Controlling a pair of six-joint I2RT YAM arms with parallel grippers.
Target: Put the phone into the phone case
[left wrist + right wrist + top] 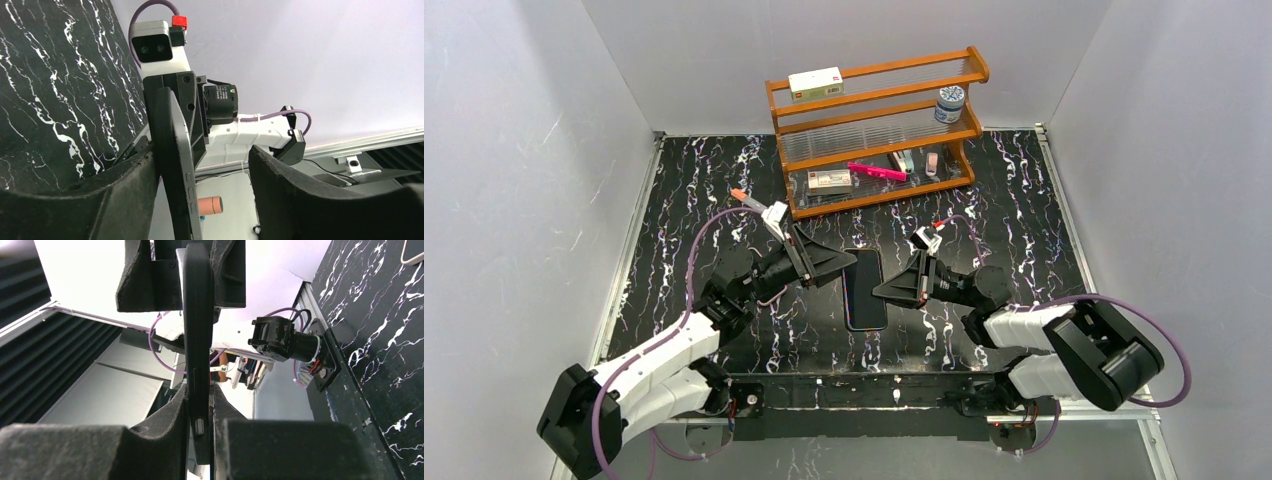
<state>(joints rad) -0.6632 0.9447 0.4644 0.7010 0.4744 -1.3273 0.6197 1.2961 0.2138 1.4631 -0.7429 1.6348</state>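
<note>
The phone is held over the middle of the black marbled table, its glossy dark screen facing up. In the left wrist view it stands edge-on, its pale rim with side buttons set against the black phone case. I cannot tell how deep the phone sits in the case. My right gripper is shut on the case's edge, both pads pressed flat against it. My left gripper is open. One finger touches the case side, and the other finger stands well apart from the phone.
A wooden rack stands at the back with a white box, a jar, a pink marker and small packets. An orange-tipped object lies left of the rack. White walls enclose the table.
</note>
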